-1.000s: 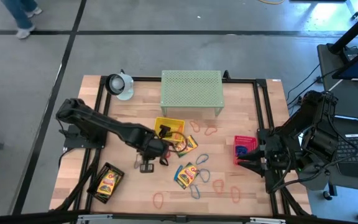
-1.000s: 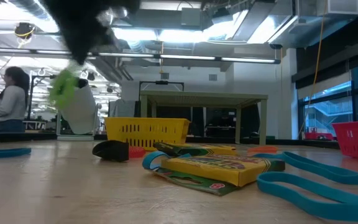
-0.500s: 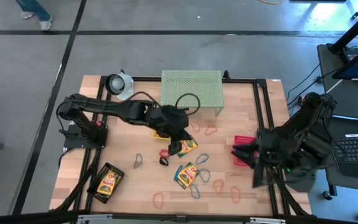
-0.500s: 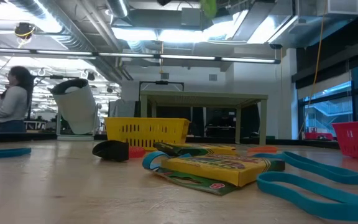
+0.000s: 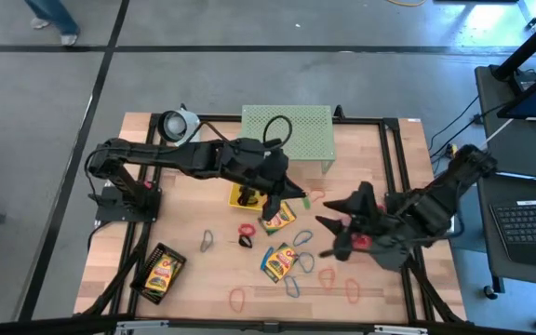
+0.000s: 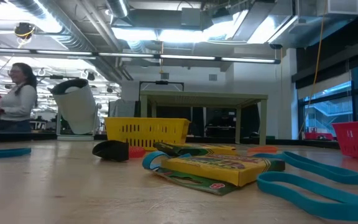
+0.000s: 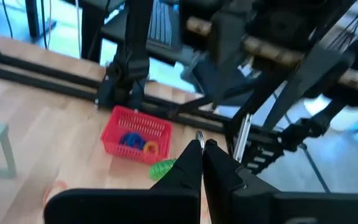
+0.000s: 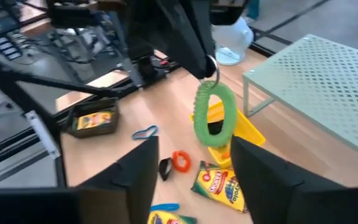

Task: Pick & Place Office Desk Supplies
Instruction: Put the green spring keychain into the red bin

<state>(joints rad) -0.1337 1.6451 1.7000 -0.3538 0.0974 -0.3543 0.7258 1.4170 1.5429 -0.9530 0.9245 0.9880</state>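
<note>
Overhead, the left hand pinches a thick green coiled loop, its fingers shut on the ring it hangs from, above the slatted wooden surface near the yellow mesh tray. Facing it, the right hand stands spread wide, holding nothing, just apart from the loop. Below lie yellow-green crayon boxes, thin blue loops, and a small black clip beside an orange ring. Behind stands the pale green perforated shelf; the red mesh basket holds small loops.
</note>
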